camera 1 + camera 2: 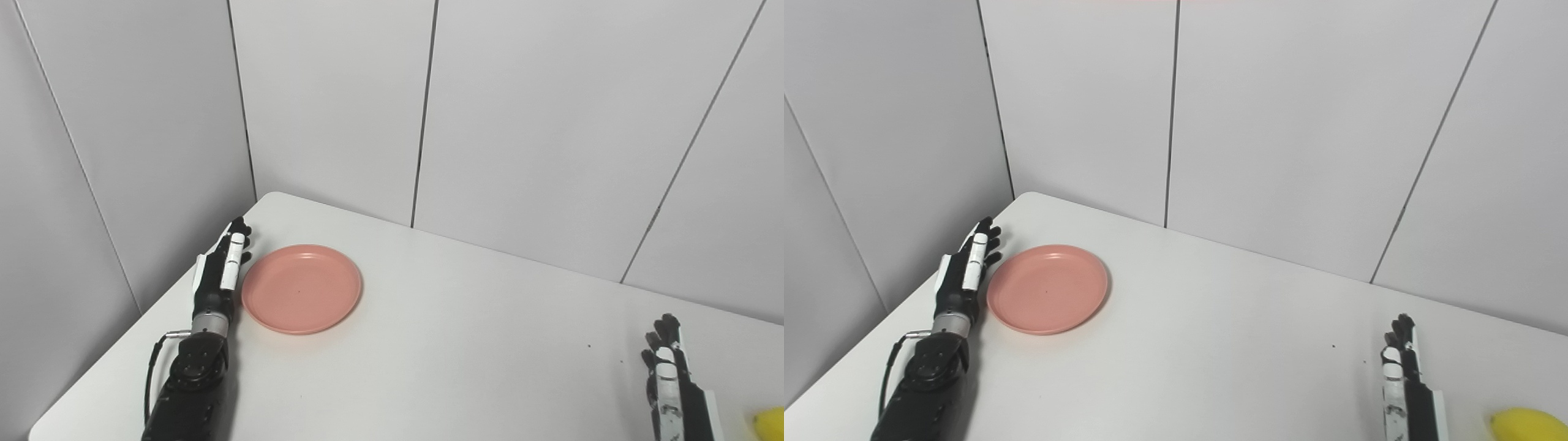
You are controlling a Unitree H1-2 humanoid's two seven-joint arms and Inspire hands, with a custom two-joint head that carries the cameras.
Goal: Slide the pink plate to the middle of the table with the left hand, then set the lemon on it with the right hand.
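One pink plate (301, 288), one lemon (1528, 424) (cut off at the lower right), two hands, one table (1213, 355).

White table (465, 343) in corner; pale panelled walls (539, 122), dark seams.

At a white table (465, 343) set into a corner of pale wall panels (331, 104), my left hand (219, 272) lies flat with its fingers (233, 260) stretched toward the far corner, its edge against the left rim of the pink plate (301, 288). The plate sits empty on the table's left side, near the back corner. My left forearm (190, 392) runs up from the bottom edge, a thin cable looping off its wrist. At lower right, my right hand (670, 373) rests holding nothing, fingers extended. Just beyond it, cut by the frame's right edge, shows a sliver of the yellow lemon (770, 422).
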